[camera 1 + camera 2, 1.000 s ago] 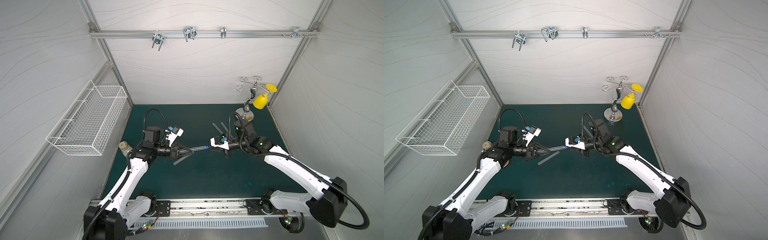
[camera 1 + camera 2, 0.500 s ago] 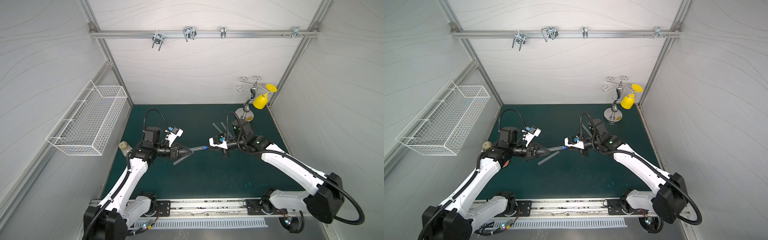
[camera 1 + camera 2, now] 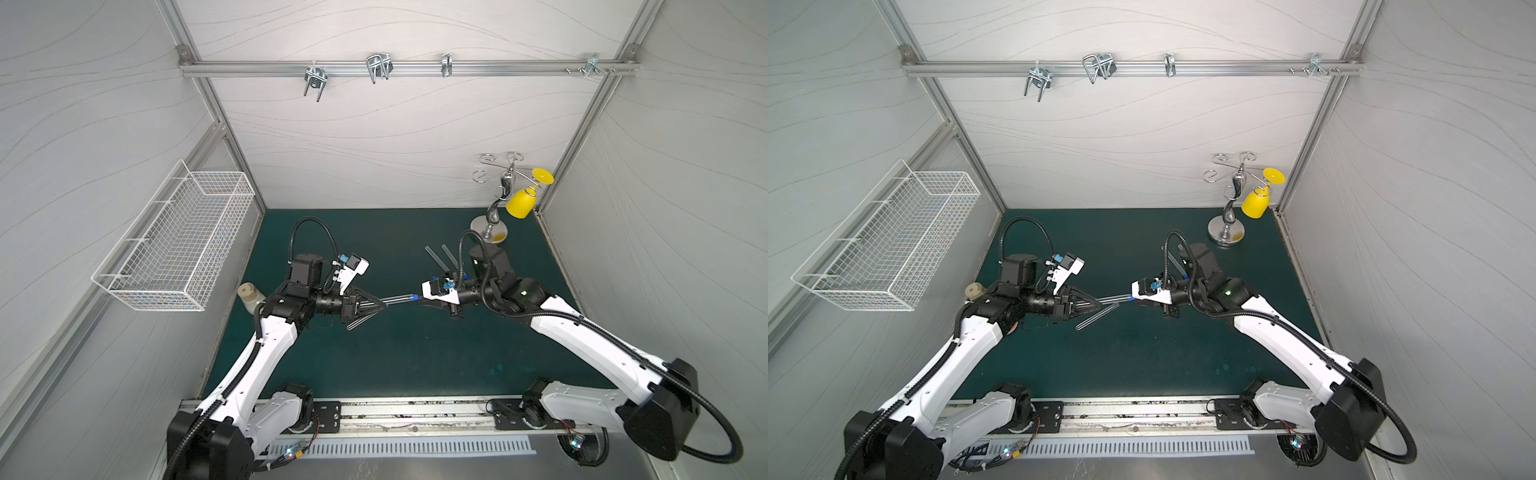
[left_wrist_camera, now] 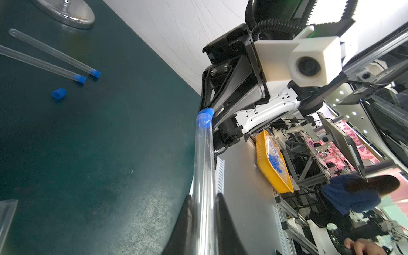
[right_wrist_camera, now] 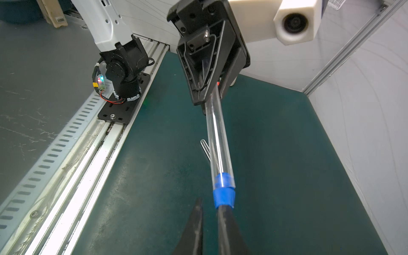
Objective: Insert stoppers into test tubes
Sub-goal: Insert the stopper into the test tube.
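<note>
My left gripper [image 4: 203, 196] is shut on a clear test tube [image 4: 204, 159] and holds it level above the green mat in both top views [image 3: 397, 298] [image 3: 1115, 297]. A blue stopper [image 5: 223, 194] sits in the tube's open end. My right gripper [image 5: 210, 203] faces it with the jaws slightly open and nothing between them. One fingertip [image 5: 223, 208] touches the stopper's end. Two stoppered tubes [image 4: 44, 64] [image 4: 53, 51] and a loose stopper [image 4: 58, 93] lie on the mat behind the right arm. An open tube [image 3: 361, 322] lies below the left gripper.
A white wire basket [image 3: 174, 245] hangs on the left wall. A metal stand [image 3: 494, 216] with a yellow cup [image 3: 521, 203] occupies the back right corner. A cream-capped bottle [image 3: 249, 293] stands by the left arm. The arms' base rail [image 3: 374, 415] runs along the front.
The right arm has edged a little to the right. The left arm and its tube have stayed in place.
</note>
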Tool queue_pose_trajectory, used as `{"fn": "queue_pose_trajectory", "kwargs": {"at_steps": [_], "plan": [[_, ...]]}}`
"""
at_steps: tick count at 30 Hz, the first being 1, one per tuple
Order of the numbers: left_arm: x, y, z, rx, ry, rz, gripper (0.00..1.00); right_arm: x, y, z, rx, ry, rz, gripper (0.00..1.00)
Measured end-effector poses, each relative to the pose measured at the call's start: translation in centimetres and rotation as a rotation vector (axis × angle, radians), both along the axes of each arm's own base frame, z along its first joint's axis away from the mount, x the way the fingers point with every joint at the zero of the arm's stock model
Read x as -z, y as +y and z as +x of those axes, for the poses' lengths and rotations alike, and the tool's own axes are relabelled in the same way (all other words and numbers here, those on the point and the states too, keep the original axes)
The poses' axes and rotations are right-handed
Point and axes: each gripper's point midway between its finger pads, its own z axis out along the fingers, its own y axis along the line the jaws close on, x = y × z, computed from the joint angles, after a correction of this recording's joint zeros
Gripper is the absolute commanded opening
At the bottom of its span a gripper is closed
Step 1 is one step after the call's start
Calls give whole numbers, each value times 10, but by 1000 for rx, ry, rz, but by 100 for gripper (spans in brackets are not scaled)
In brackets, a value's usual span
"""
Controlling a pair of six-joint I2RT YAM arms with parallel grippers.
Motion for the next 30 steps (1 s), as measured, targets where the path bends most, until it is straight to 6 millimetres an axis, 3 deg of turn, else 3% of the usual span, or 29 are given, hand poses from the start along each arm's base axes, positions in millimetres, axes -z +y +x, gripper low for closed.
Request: {"fn": "queue_pose_trajectory", "kwargs": {"at_steps": [5, 17, 24, 30], "plan": [[-5, -5, -9, 52, -3, -27, 0, -6, -11, -11, 8, -32, 35, 20], [-7, -5, -10, 63, -12, -37, 0, -8, -20, -5, 84, -60, 22, 22], [-6, -4, -9, 54, -20, -31, 0, -12, -37, -6, 166, -102, 6, 41], [-4, -3, -8, 47, -23, -26, 0, -20, -27, -16, 148, -150, -6, 46]]}}
